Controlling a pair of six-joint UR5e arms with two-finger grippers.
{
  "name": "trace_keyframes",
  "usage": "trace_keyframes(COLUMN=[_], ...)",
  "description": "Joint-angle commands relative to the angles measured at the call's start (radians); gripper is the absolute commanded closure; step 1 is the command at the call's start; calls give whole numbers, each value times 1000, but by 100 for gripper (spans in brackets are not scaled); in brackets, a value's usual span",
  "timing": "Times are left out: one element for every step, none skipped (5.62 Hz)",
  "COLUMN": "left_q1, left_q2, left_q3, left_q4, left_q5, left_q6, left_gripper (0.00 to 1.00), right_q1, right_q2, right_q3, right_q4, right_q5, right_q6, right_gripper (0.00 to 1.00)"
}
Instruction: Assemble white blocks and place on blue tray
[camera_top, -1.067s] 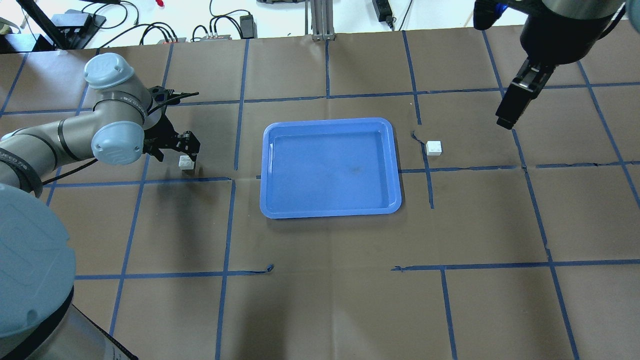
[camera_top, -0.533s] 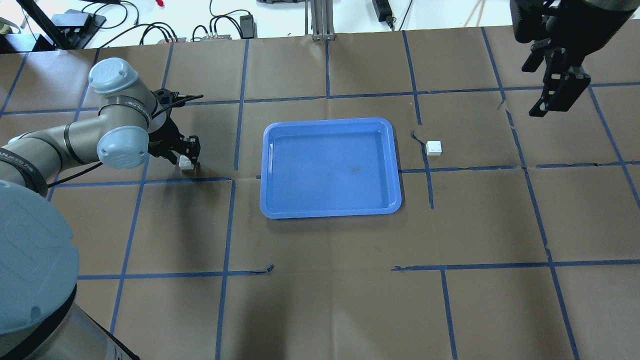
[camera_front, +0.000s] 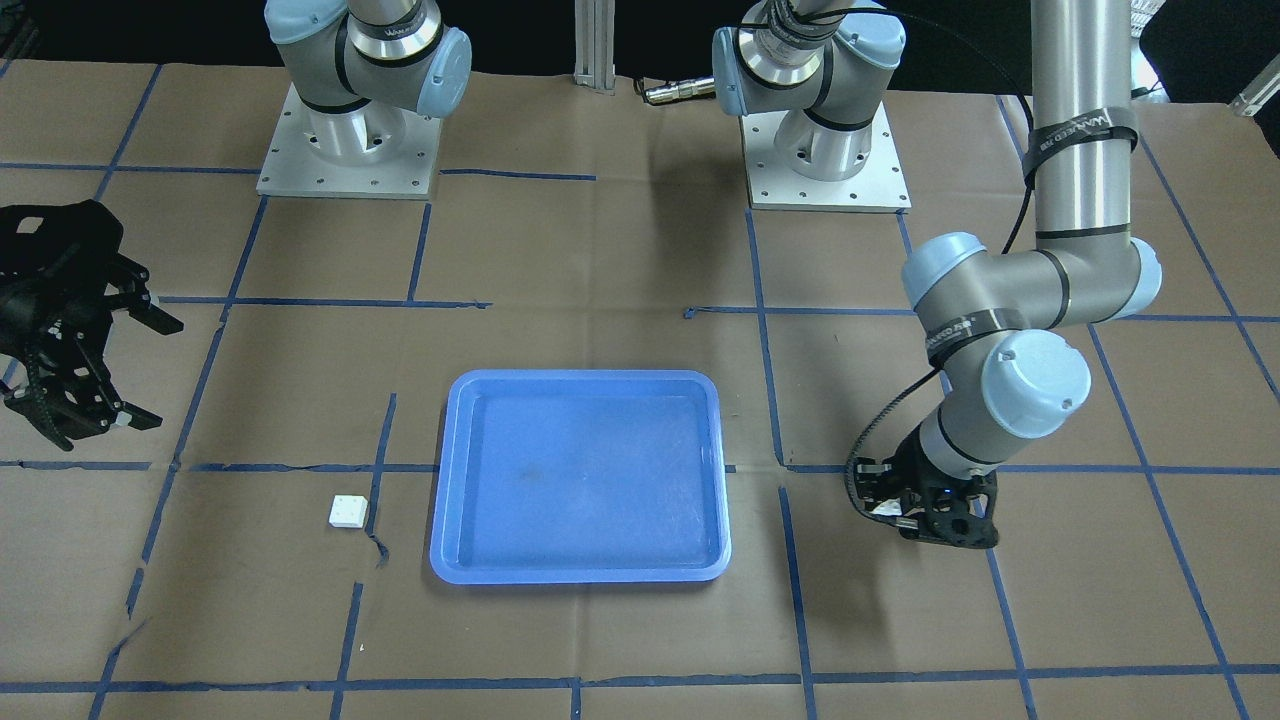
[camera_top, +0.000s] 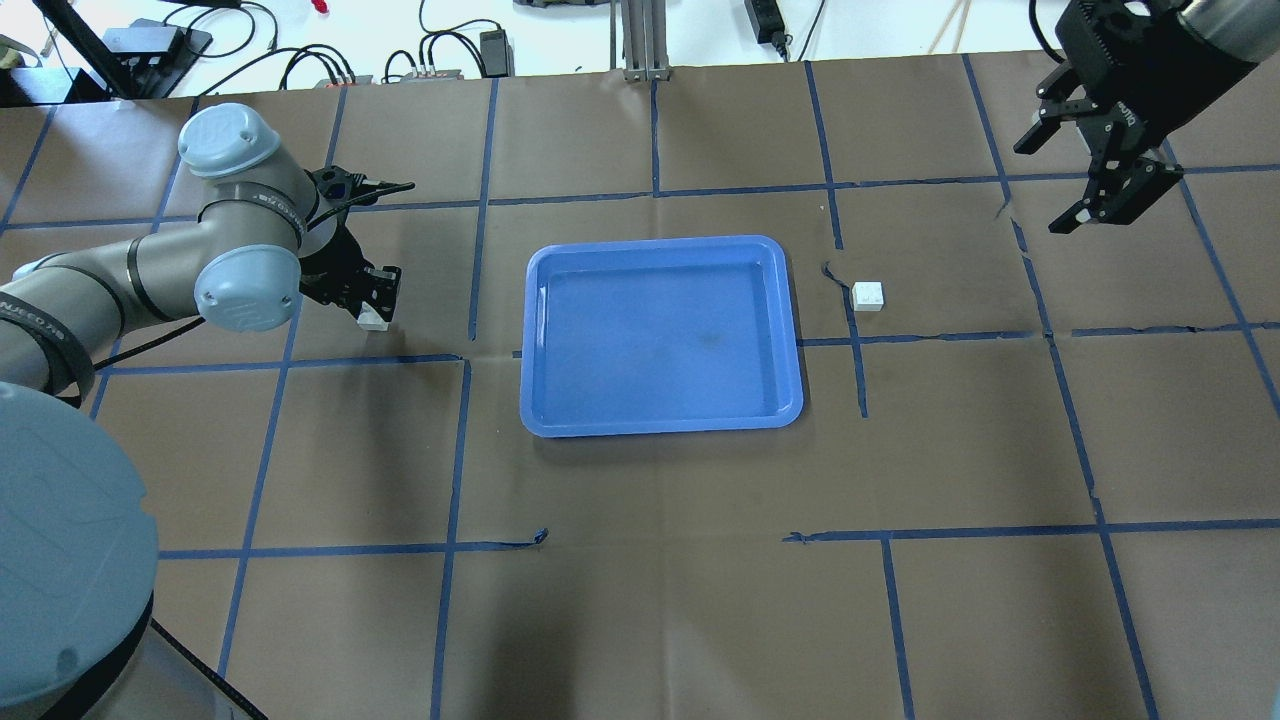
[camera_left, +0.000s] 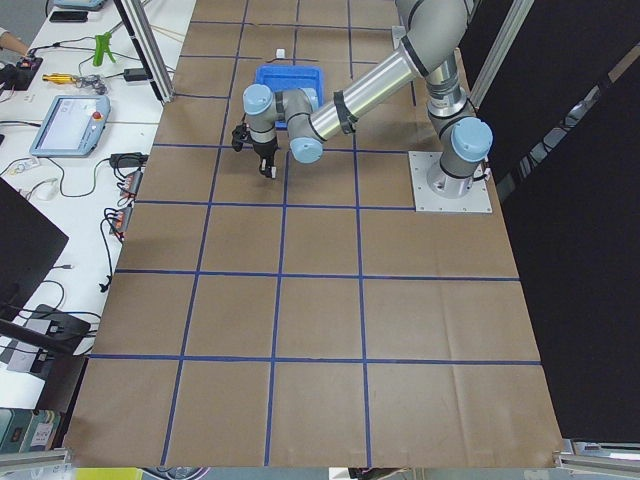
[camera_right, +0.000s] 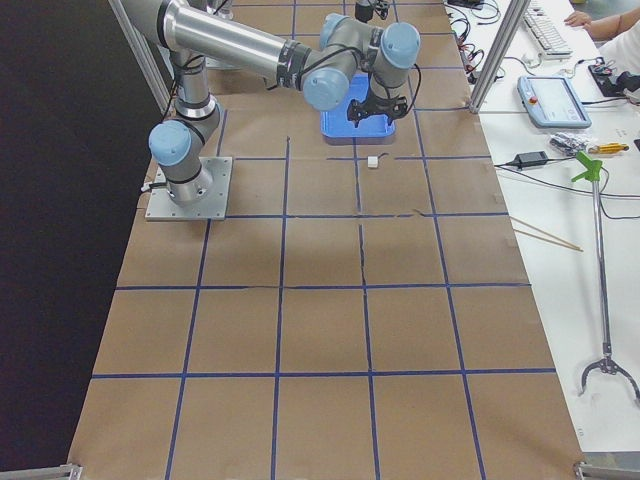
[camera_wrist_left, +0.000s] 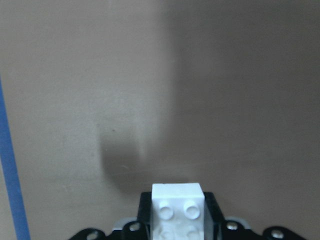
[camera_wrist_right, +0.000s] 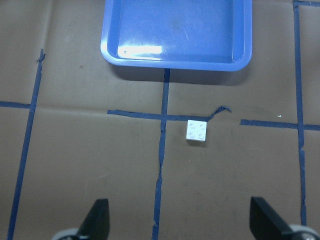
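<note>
Toward the table's left edge, the left gripper (camera_top: 378, 305) pinches one white brick (camera_wrist_left: 177, 207), ready to carry. Mid-table, the blue tray (camera_top: 660, 428) waits empty. Just off its right rim lies the second white brick (camera_top: 868, 296). Toward the far right corner, the right gripper (camera_top: 1050, 187) hovers spread, likely lining up.

Surface: brown paper (camera_top: 640, 620), blue tape grid (camera_top: 350, 548).
Far edge: white bench (camera_top: 560, 30), a black power adapter (camera_top: 496, 48) on it.
Behind the bases: black curtain (camera_left: 585, 150).
</note>
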Motion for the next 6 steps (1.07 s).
trace_keyframes(left_q1=[-246, -360, -440, -465, -494, -519], left_q2=[35, 47, 34, 29, 11, -44], left_q3=[40, 71, 73, 62, 55, 55], left_q4=[-18, -9, -6, -5, -6, 26], left_q5=[6, 4, 4, -5, -8, -6], left_q6=[137, 280, 438, 784, 803, 838], left_gripper=[100, 98, 98, 96, 96, 97], right_q1=[-8, -8, -6, -6, -6, -6], right_q2=[51, 98, 147, 205, 254, 304], right_q3=[155, 245, 280, 281, 281, 273], right_q4=[-164, -284, -367, -381, -382, -433], right_q5=[149, 200, 241, 261, 262, 266], right_q6=[-6, 0, 3, 4, 3, 6], right_gripper=[0, 0, 0, 0, 0, 0])
